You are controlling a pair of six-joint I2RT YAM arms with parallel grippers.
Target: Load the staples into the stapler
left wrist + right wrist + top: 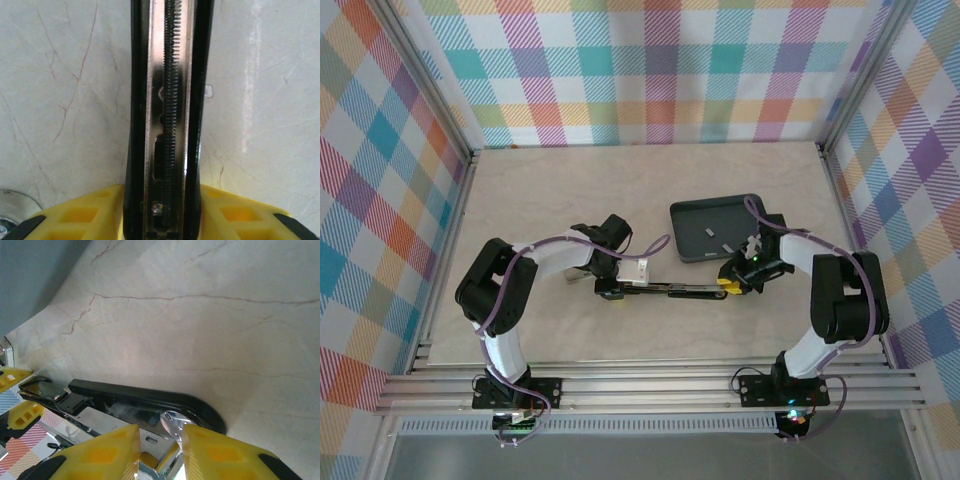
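Now stapler (685,291) lies open, long way left-to-right, mid table (570,190). Left gripper (162,210) pinches one end. Right gripper (161,450) sits round other end; tight or not, cannot tell. Staples (710,232) in tray (685,212) just beside stapler, far-edge side, nearer right arm.

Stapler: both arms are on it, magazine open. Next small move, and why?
Probably back the right gripper off the stapler and lift it toward the tray. The stapler lies opened flat, its channel shows the spring but no strip, the staples sit in that tray close by, and the left gripper clamps the other end.
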